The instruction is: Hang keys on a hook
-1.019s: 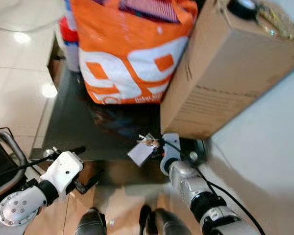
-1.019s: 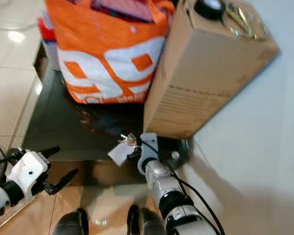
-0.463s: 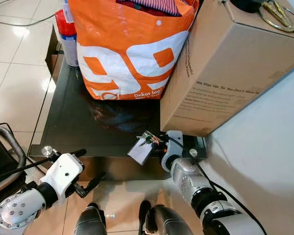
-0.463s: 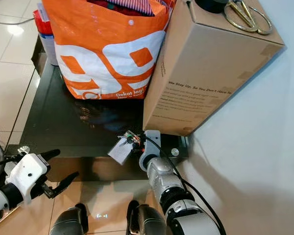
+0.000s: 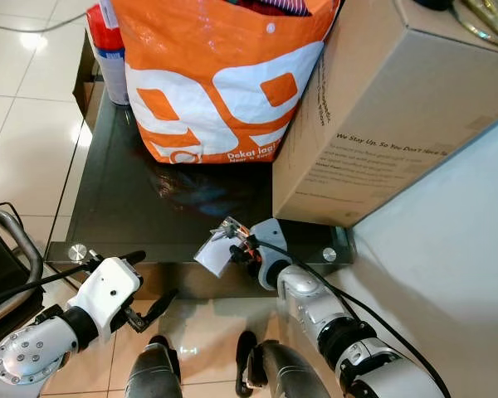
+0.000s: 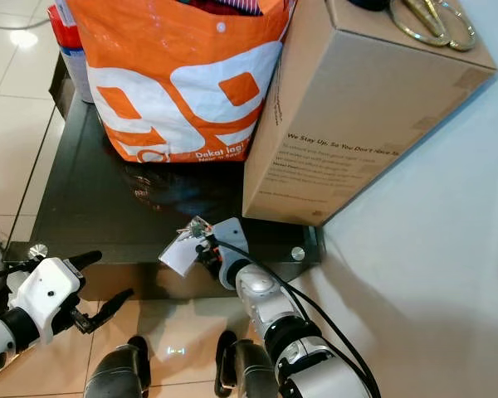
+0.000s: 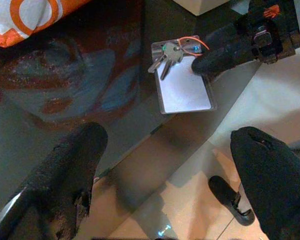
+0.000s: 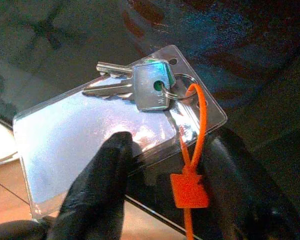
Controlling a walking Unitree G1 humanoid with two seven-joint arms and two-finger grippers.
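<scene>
A small bunch of silver keys [image 8: 140, 87] hangs on a ring with a clear plastic card tag [image 8: 85, 145] and an orange zip tie [image 8: 190, 187]. My right gripper [image 5: 242, 249] is shut on the tag's edge, holding it just above the front edge of the dark glass table [image 5: 133, 207]. In the left wrist view the keys [image 7: 165, 55] lie on top of the tag [image 7: 185, 90]. My left gripper [image 5: 149, 282] stands open and holds nothing, low at the left, in front of the table edge.
An orange and white bag [image 5: 216, 83] and a large cardboard box [image 5: 382, 108] stand on the table, with scissors [image 6: 432, 21] on top of the box. A red-capped bottle [image 5: 108, 41] stands to the left of the bag. A white wall [image 5: 448, 265] runs along the right, and a tiled floor lies to the left.
My right gripper has carried the keys and tag a little to the left along the table's front edge. The left arm has stayed in place.
</scene>
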